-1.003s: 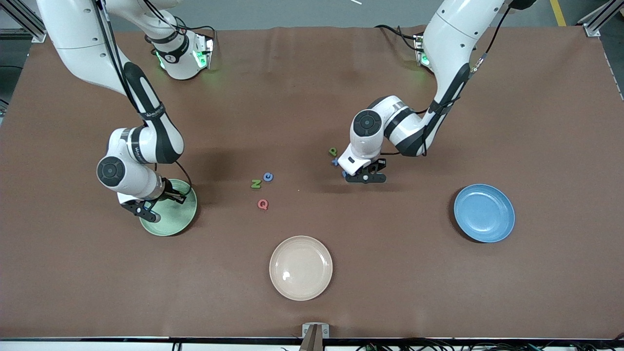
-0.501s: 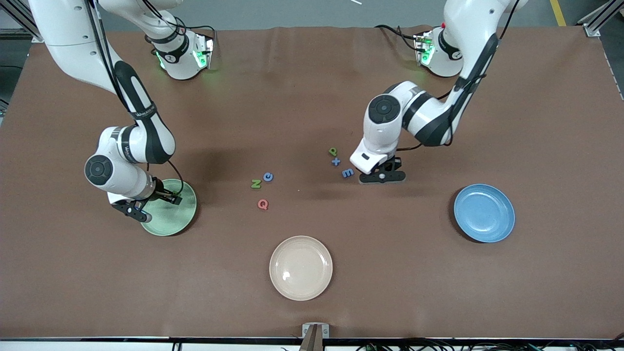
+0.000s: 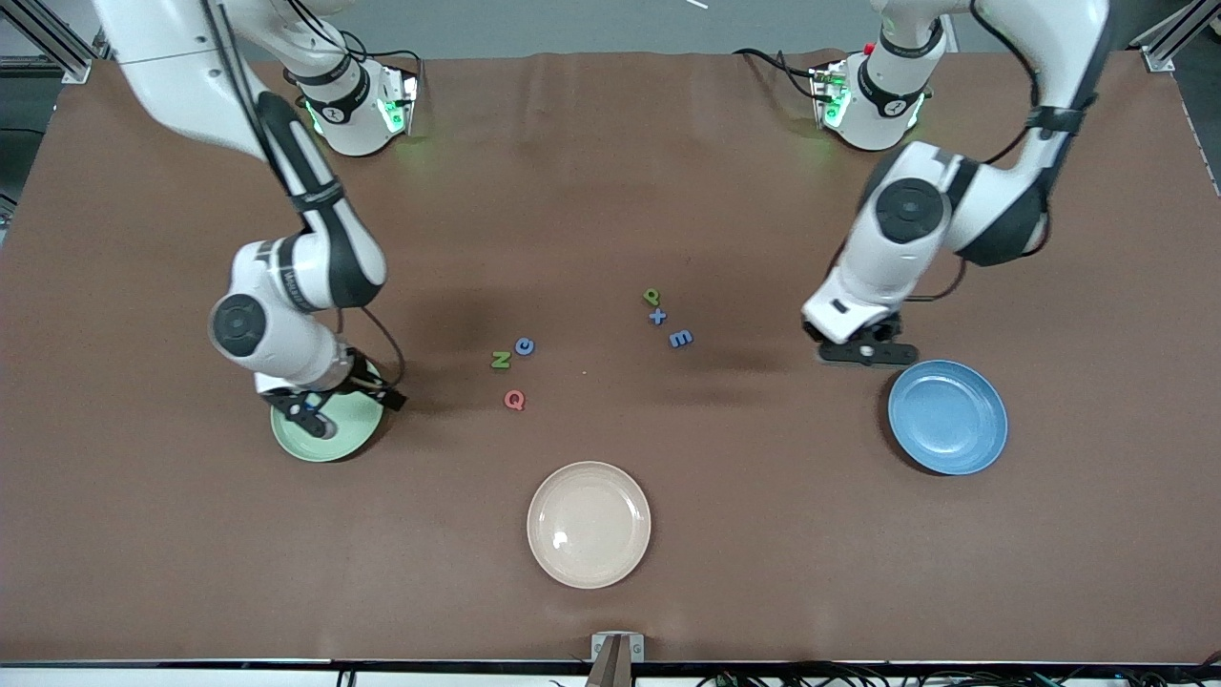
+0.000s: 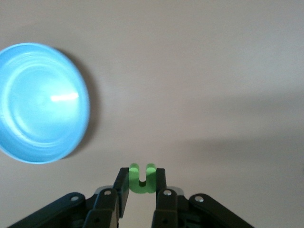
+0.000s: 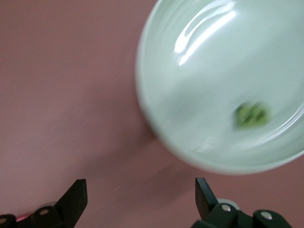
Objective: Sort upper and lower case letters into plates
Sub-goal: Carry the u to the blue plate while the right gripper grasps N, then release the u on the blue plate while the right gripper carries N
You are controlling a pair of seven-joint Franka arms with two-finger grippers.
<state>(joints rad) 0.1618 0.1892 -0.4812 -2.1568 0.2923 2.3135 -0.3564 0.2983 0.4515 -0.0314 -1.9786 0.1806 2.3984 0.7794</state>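
Green letter (image 4: 142, 179) sits pinched in the left gripper (image 3: 865, 352) beside the blue plate (image 3: 947, 417) — an early release lands it on the table; the right gripper (image 3: 307, 412), fingers wide, hovers over the mint plate (image 3: 336, 439) — green piece (image 5: 251, 115) inside

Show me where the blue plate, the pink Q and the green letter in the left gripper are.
blue plate (image 3: 947, 417): front view, bare middle of its dish.
pink Q (image 3: 514, 400): front view, on the letter's ring.
green letter (image 4: 142, 181): left wrist view, on its body between the left gripper's fingers.
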